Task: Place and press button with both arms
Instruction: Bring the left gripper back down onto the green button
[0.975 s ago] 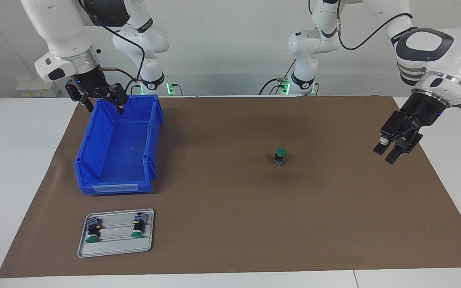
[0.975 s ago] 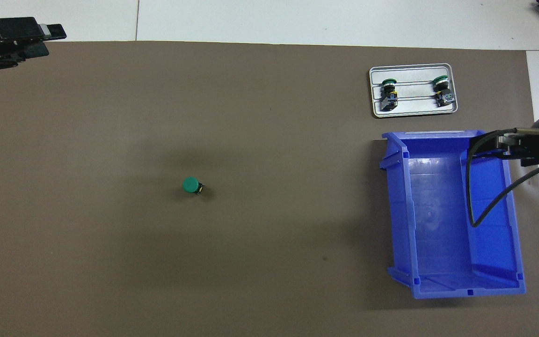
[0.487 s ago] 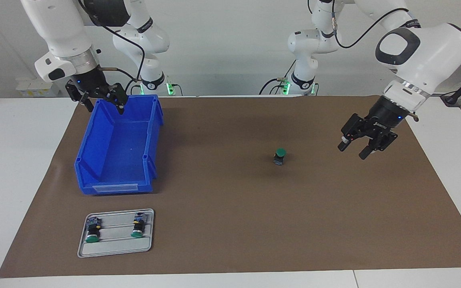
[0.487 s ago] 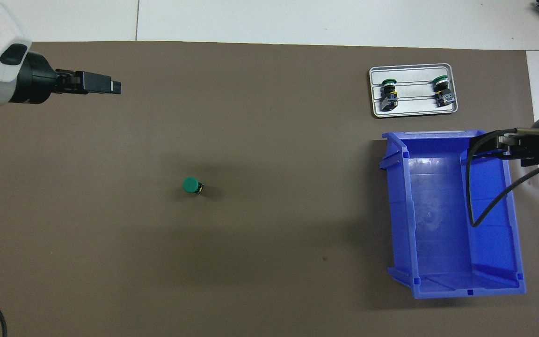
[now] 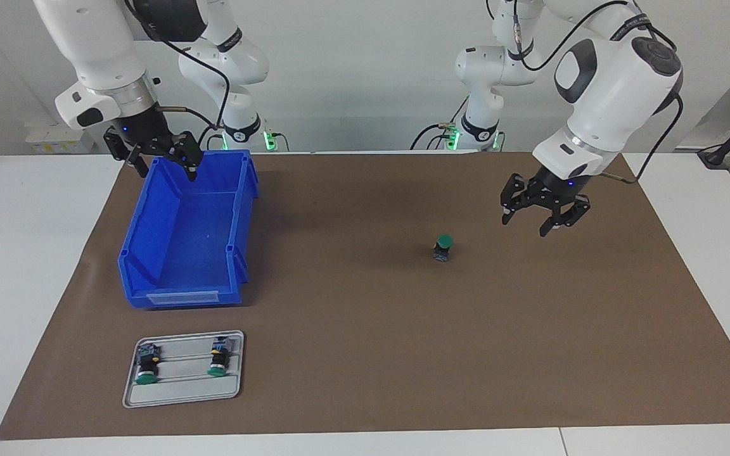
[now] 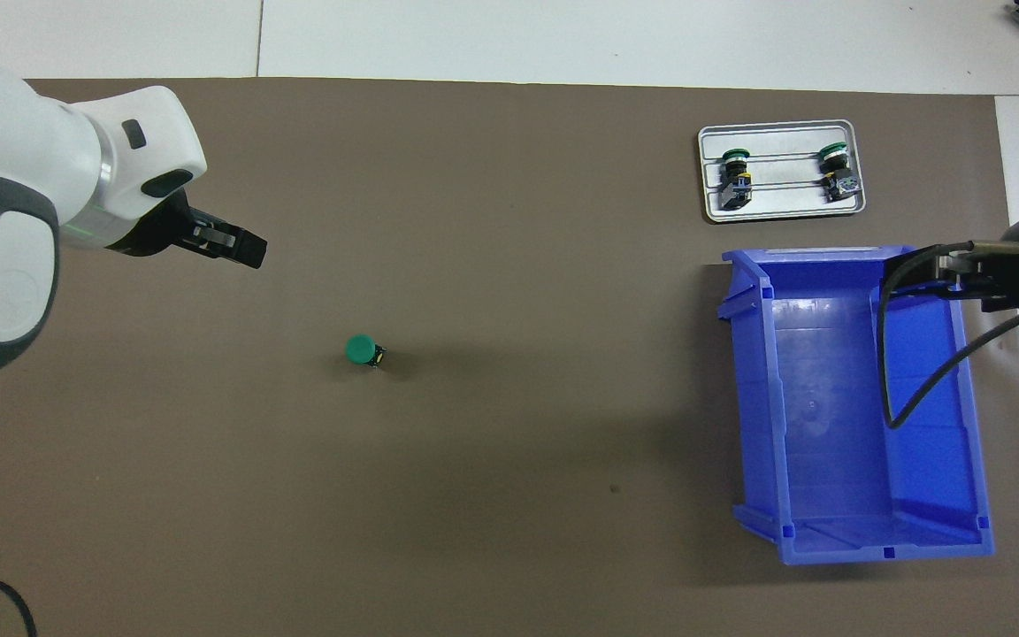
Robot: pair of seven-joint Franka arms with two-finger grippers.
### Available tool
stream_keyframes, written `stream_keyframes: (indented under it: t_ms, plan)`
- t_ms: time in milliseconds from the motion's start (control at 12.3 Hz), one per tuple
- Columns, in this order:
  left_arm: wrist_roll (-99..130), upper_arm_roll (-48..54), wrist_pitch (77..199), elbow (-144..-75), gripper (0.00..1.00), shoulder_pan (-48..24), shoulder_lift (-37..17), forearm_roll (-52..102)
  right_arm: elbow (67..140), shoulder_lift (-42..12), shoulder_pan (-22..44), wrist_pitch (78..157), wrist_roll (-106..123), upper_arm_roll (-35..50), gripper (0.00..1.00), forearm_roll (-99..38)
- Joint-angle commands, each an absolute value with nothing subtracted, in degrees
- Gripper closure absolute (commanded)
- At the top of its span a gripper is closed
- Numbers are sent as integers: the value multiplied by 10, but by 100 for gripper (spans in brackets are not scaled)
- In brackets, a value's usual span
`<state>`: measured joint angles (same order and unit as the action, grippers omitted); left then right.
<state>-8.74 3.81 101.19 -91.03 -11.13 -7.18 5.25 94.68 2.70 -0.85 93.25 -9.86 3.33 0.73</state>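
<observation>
Button (image 5: 443, 247) seen upright on open brown mat (image 5: 365, 354), well clear of blue bin (image 5: 187, 234). Left gripper (image 5: 544, 216) held open above mat near it. Right gripper (image 5: 161, 159) parked open over bin's rim.

White arms (image 5: 612, 69), grey caps, black cables

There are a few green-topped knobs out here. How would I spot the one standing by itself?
Start at the brown paper mat covering the table, then look to its open middle, toward the left arm's end. The small push-button with the round green cap stands upright and alone there; the two similar switches lie on the grey tray.
</observation>
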Motion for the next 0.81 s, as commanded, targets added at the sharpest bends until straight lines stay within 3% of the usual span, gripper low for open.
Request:
stream_keyframes:
  t_ms: [0,244,325,731]
  plan:
    - [-18,32,997,-945,53,-152,-43,29,947,28,-12,940,-83,37,0,-4]
    - [-11,32,1012,-1047,87,-190,5,29,950,29,-12,940,-82,37,0,-4]
    - [-11,32,1035,-1079,93,-196,16,29,951,29,-12,940,-83,37,0,-4]
    - [-14,33,1155,-1163,100,-218,10,28,955,33,-13,933,-86,37,0,-5]
